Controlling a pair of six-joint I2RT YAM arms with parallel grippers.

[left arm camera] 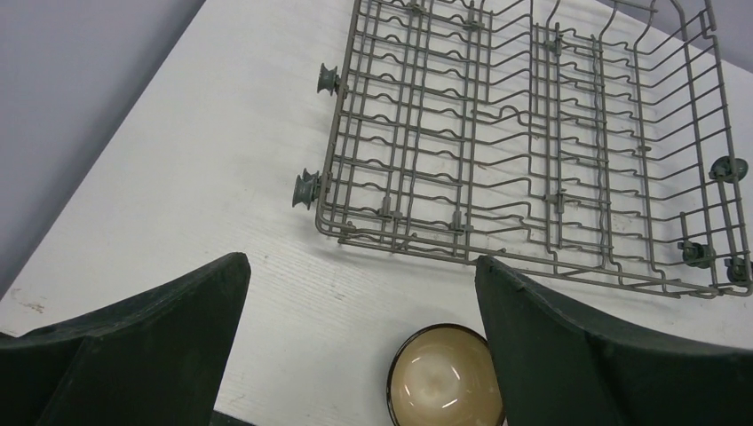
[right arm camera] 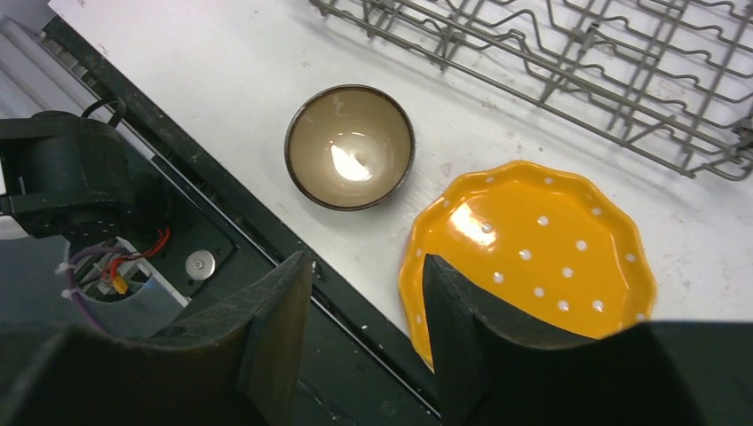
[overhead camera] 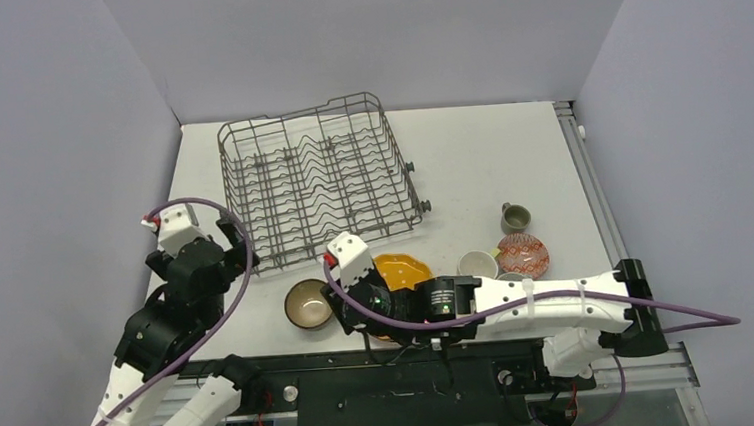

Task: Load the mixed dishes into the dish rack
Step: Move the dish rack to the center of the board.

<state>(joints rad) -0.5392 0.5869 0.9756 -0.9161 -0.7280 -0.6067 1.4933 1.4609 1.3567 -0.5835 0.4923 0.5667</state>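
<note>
Standing at the far left of the counter, the dish rack rests flat on its base, tines upright and small wheels showing on its left and right sides.

All the dishes in view lie on the counter outside the rack:
- The dark brown bowl sits upright with its pale inside showing, just near of the rack's near edge and close to the counter's near edge.
- The orange plate, scalloped and white-dotted, lies flat just right of the bowl, apart from it.
- Further right a pale mug stands mouth up.
- A reddish patterned dish sits beside the pale mug.
- A grey mug stands just beyond the patterned dish.

The right pincer hangs over the near edge of the counter with its fingers apart and nothing between them. In the wrist view one finger overlaps the plate's near-left rim; whether it touches cannot be told.

The left pincer is held above the counter near the rack's near-left corner, fingers spread wide and gripping nothing. The brown bowl shows low between them.
</note>
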